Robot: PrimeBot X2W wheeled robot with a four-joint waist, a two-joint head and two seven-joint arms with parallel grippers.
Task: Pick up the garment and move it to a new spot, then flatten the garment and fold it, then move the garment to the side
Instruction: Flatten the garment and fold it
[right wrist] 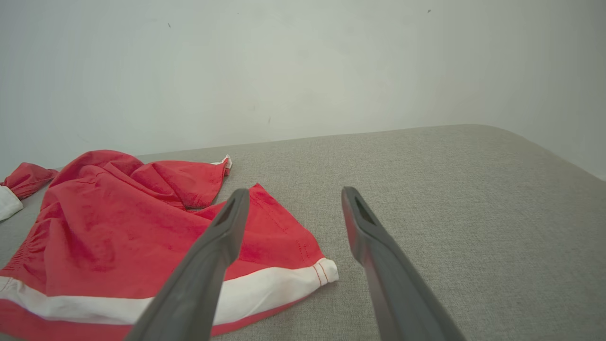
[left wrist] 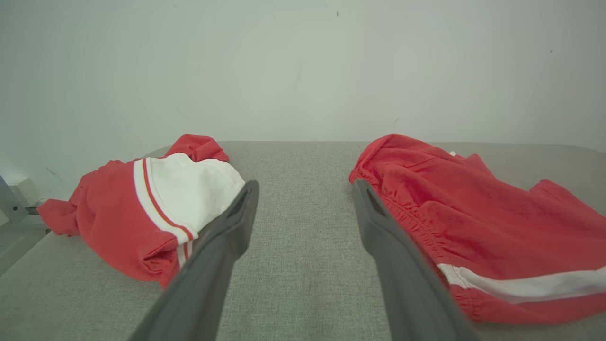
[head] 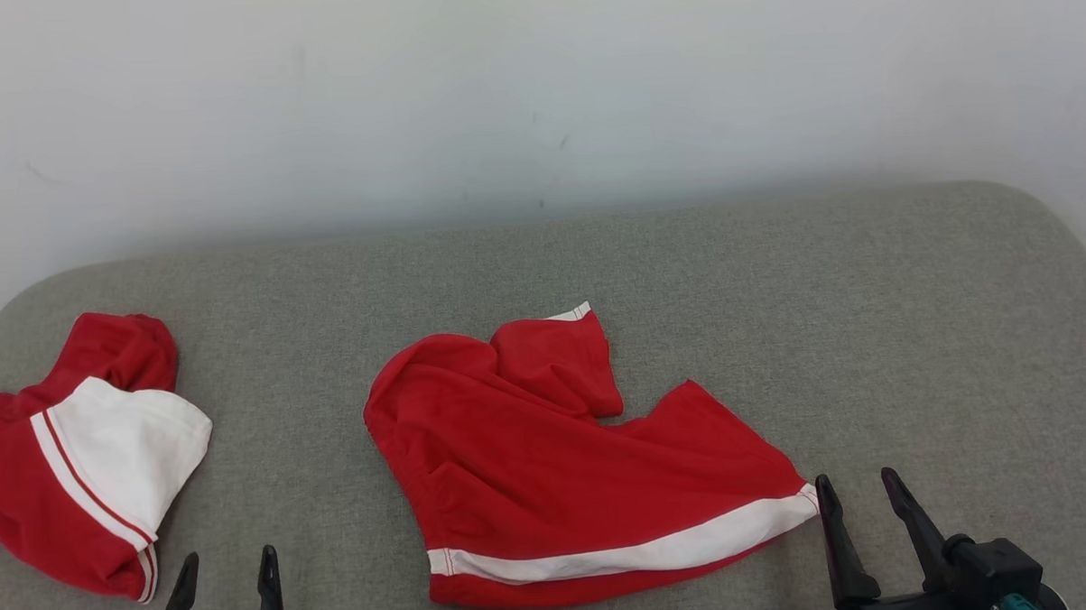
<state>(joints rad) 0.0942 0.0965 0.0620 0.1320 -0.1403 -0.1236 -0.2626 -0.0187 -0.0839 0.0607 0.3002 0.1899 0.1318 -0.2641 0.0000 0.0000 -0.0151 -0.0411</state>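
Head view, L to R: items as logged.
Bundled garment (head: 87,447): red w/ white panel, crumpled at far L edge of grey pad (head: 868,312); prob. a separate item, kept out of the work area.
Left gripper (head: 228,558): fingers spread, nothing held; low betw. bundle and shorts, touching neither.
Red shorts (head: 567,467): task garment, by my reading; centre of pad, part spread, one leg flopped over at top, white stripe along near edge; not yet flat.
Right gripper (head: 854,479): released, empty; just beside shorts' R hem corner, prob. placed for a corner pick.
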